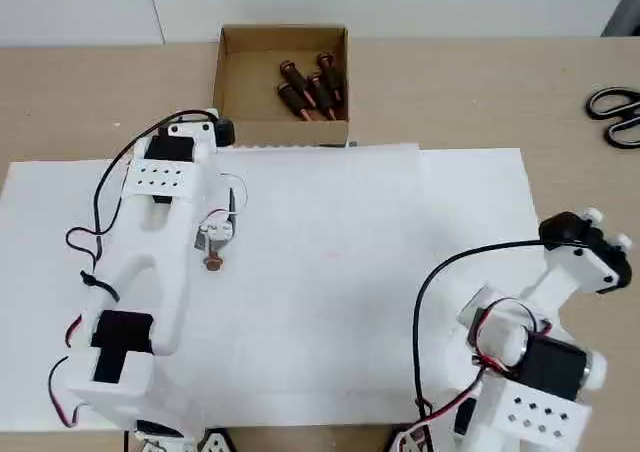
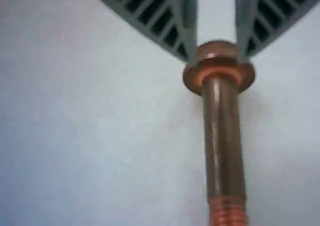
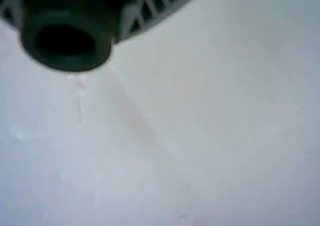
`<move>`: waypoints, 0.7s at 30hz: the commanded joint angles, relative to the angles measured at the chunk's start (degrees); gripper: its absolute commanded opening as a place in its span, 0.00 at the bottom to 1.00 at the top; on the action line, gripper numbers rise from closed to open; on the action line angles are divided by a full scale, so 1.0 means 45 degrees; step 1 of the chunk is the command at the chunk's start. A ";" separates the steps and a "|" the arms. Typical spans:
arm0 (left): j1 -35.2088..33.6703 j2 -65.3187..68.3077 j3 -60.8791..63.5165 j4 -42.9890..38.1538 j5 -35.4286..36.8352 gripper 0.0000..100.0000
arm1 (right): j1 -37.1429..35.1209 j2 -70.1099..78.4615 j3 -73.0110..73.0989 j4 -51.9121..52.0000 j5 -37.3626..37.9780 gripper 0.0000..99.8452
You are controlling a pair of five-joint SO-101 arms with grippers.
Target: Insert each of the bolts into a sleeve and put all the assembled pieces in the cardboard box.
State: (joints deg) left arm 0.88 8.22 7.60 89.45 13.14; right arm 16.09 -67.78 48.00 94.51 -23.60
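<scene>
**A:** Bolt [image 2: 222, 136] and sleeve [image 3: 65, 41], are they joined already?

**B:** Not yet. Nearest to us, at the right arm, the right gripper [image 3: 70, 6] carries the black sleeve. Its jaws seem to be pressed onto it. The open end of the sleeve faces outward, and it hangs a little above the white paper [image 1: 350, 272].

**A:** And where is the bolt?

**B:** Farther in, over the left part of the paper. The left gripper [image 2: 216, 48] pinches the copper-coloured bolt by its head, with one jaw on each side. The shank and its thread point away from the gripper. I cannot tell whether the bolt touches the paper.

**A:** So the two parts are well apart?

**B:** Yes, one at each arm, with much of the paper's width between them.

**A:** What is finished, then?

**B:** At the far side, the cardboard box [image 1: 232, 82] stands just beyond the paper's edge. A few assembled pieces [image 1: 310, 87] lie in its right half. They overlap, so I will not give a sure count.

**A:** And what is left?

**B:** In my judgement, a good part is done. This pair must still be brought together, the bolt pushed into the sleeve, and the piece carried to the box. The scissors [image 1: 615, 115], far right on the table [image 1: 450, 82], have no role here.
</scene>
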 commanded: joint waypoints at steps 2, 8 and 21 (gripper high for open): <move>0.0039 -0.0078 -0.0537 -0.0195 -0.0039 0.07 | 0.0107 0.0147 -0.0078 -0.0244 -0.0117 0.00; -0.0039 -0.0059 -0.0459 -0.0762 -0.0059 0.13 | 0.0107 0.0147 -0.0078 -0.0244 -0.0117 0.00; -0.0567 0.1895 -0.0537 -0.1309 -0.0078 0.13 | 0.0127 0.0147 -0.0059 -0.0244 -0.0117 0.00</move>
State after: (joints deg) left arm -0.44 15.60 7.60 85.14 13.14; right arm 16.09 -67.43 48.00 94.51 -23.60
